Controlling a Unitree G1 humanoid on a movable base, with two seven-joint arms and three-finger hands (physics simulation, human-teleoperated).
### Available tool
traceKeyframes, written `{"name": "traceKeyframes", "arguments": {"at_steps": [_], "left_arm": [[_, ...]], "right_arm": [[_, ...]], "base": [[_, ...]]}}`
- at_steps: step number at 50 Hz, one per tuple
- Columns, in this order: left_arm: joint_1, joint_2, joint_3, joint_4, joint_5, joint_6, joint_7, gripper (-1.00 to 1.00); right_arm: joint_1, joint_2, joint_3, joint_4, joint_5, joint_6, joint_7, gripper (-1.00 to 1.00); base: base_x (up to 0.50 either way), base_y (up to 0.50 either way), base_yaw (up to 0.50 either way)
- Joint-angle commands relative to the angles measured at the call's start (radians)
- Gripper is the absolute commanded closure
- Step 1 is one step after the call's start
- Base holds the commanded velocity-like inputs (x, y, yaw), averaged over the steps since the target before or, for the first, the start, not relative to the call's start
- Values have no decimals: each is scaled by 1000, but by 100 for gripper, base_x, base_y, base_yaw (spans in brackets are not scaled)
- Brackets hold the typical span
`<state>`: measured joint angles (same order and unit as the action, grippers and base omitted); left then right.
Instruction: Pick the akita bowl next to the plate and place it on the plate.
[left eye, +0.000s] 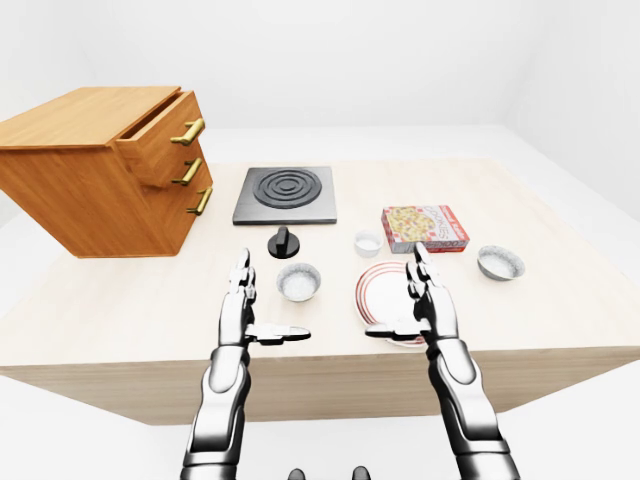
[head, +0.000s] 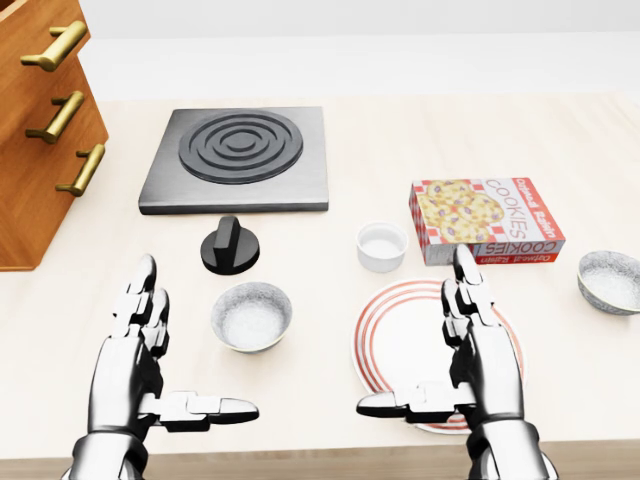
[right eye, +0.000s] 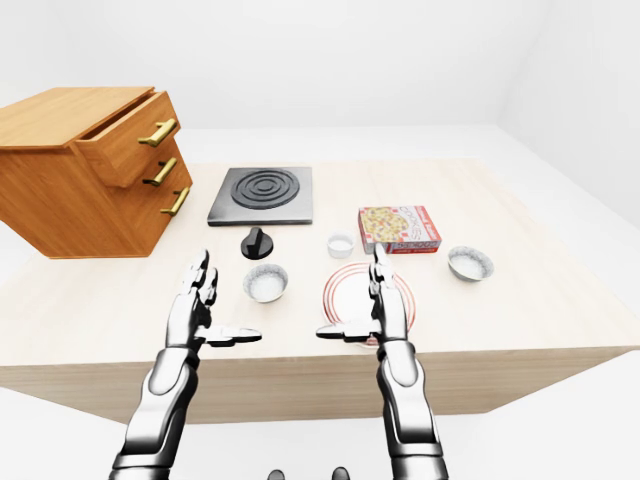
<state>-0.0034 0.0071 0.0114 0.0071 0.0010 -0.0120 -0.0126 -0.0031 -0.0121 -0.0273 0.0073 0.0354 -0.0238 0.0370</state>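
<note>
Reach step, with left hand (head: 140, 350) and right hand (head: 480, 360) spread wide and empty, bowl (head: 252, 316) untouched at nine o'clock of plate (head: 400, 320), just beside it; next, probably to come over and grip its rim.

The akita bowl (head: 251, 316) sits upright on the table (head: 320, 265), a small round grey speckled bowl with a pale inside, empty. It stands apart from the plate (head: 385, 345), just to its left in the head view. The plate is white with red rings at the rim, lying flat, its right part hidden behind my right hand (head: 485, 365).
</note>
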Motion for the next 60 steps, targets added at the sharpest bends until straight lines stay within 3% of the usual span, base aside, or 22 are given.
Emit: {"name": "traceKeyframes", "arguments": {"at_steps": [1,8,13,14,16,22,25,29,31,35,39,51,54,59,60], "left_arm": [[-10,10,14,24,12,-33,-17,-100],[-22,10,15,59,14,-56,-12,-100],[-20,11,17,55,11,-57,-15,-100],[-19,11,16,45,10,-48,-16,-100],[-20,12,18,57,9,-59,-17,-100],[-20,12,18,56,8,-60,-18,-100],[-19,12,18,43,8,-49,-17,-100],[-18,13,20,57,9,-63,-18,-100],[-16,11,18,32,10,-41,-16,-100],[-14,10,17,25,9,-37,-16,-100],[-13,11,19,30,7,-46,-18,-100],[-5,8,14,13,11,-39,-15,-100],[-9,10,17,37,10,-58,-17,-100],[-9,11,18,35,9,-55,-18,-100],[-7,9,15,22,10,-44,-15,-100]], "right_arm": [[-12,-23,-61,13,86,-55,66,-100],[-19,-26,-57,27,80,-63,68,-100],[-12,-25,-52,24,75,-63,71,-100],[-13,-25,-53,22,78,-63,71,-100],[-13,-24,-53,34,74,-63,72,-100],[-15,-23,-56,15,80,-63,63,-100],[-11,-23,-55,2,81,-63,61,-100],[-8,-22,-52,6,78,-63,63,-100],[-8,-22,-53,6,78,-63,63,-100],[-8,-22,-52,3,76,-63,62,-100],[-6,-21,-52,4,76,-63,61,-100],[3,-20,-47,-21,69,-57,61,-100],[-1,-19,-47,-7,65,-63,59,-100],[-9,-21,-24,52,-54,-63,14,-100],[-20,-18,-14,79,-83,-63,-1,-100]], "base": [[0,0,0],[0,0,0],[0,0,0],[0,0,0],[0,0,0],[0,-28,0],[-3,-49,0],[-4,-50,0],[-4,-50,0],[-4,-50,0],[-4,-50,0],[-4,-50,0],[-2,-40,0],[0,0,0],[0,0,0]]}}
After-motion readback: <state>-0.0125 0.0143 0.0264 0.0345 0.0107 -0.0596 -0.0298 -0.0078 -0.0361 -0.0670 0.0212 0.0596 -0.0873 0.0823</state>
